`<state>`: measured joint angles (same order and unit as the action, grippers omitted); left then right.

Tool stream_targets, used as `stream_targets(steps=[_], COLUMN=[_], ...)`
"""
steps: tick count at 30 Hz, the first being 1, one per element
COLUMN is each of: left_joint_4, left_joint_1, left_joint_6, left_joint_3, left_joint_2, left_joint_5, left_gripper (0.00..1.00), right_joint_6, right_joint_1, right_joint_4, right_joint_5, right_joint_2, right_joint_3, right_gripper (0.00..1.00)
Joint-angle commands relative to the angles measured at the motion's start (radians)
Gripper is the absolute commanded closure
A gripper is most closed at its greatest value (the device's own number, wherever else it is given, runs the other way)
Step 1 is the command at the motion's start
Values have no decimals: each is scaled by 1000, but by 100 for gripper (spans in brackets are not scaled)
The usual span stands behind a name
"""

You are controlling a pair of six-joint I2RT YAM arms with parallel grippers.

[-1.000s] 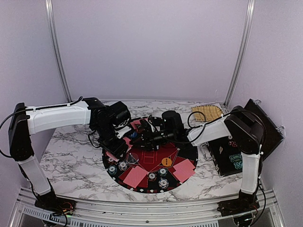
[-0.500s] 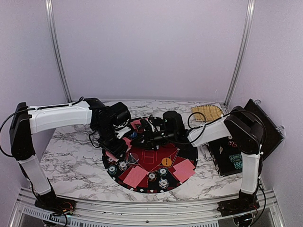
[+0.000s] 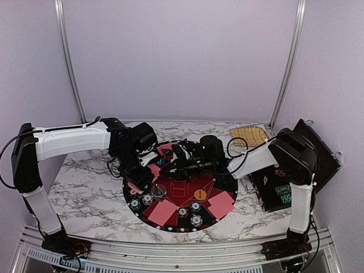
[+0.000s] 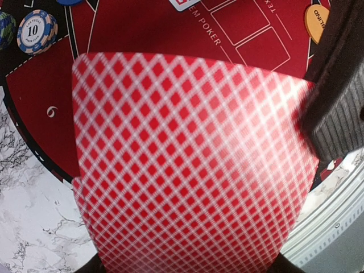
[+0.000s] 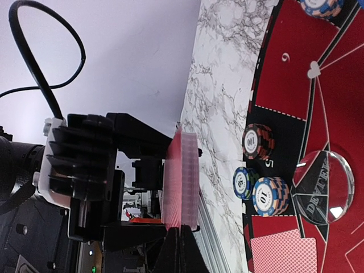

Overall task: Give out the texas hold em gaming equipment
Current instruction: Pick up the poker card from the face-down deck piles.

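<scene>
Red-and-white lattice fills my left wrist feed: the deck of cards (image 4: 193, 165), backs toward the lens, hides most of what lies beneath it. My left tool (image 3: 139, 173) has the deck clamped between half-spread fingers, one ribbed black pad (image 4: 335, 108) showing at the right edge, and holds it over the left side of the round black-and-red mat (image 3: 227, 183). My right tool (image 5: 179, 250) reaches across from the other side, its fingers pressed fully together against the deck's near edge. I cannot tell whether a single card is nipped between them.

Around the meeting point the layout is crowded. An orange-and-black chip stack (image 5: 257, 141) and two blue chip stacks (image 5: 269, 196) stand just beside a clear dealer button (image 5: 324, 185), with a face-down card (image 5: 282, 253) lying near them. On the overhead camera, more face-down cards (image 3: 162, 211) lie along the mat's near edge, with an orange button (image 3: 199, 194) between them. Both arms converge over the mat's far half, masking what sits under them. Off to the right on the marble counter (image 3: 85, 196) — an open black case (image 3: 276, 190), and behind it a tan woven mat (image 3: 248, 135).
</scene>
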<state>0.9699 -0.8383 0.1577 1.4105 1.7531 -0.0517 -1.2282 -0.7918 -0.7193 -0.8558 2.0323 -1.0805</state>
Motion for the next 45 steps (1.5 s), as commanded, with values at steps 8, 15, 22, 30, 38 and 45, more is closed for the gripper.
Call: stream_targets(steps=[8,15,22,30,38,45], left_joint_4=[26,20,15,8,4,1], left_joint_1=[20,29,43,50,57,62], left_joint_6=[35,40,41,27,25,25], left_joint_3=[-19,-27,-40,-53,-65,-80], left_joint_2=[-9,-13,-29,-47,-66,-82], left_joint_5=[29,36,38,33,27,26], left_gripper=[67,67,67,67,67,67], right_joint_6=[-109,-134,-159,-196,-239,-302], right_joint_1=[52,74,91,79,44,11], right_joint_4=[-170,-195,-182,-115,-58,-86], right_joint_5=[90,161,312,536,658,656], right_joint_2=[-110,-173,-261,-315,-285,-204], right_joint_3=[137,220,356,438,416,384], right_gripper=[100,100,100,100,100,100])
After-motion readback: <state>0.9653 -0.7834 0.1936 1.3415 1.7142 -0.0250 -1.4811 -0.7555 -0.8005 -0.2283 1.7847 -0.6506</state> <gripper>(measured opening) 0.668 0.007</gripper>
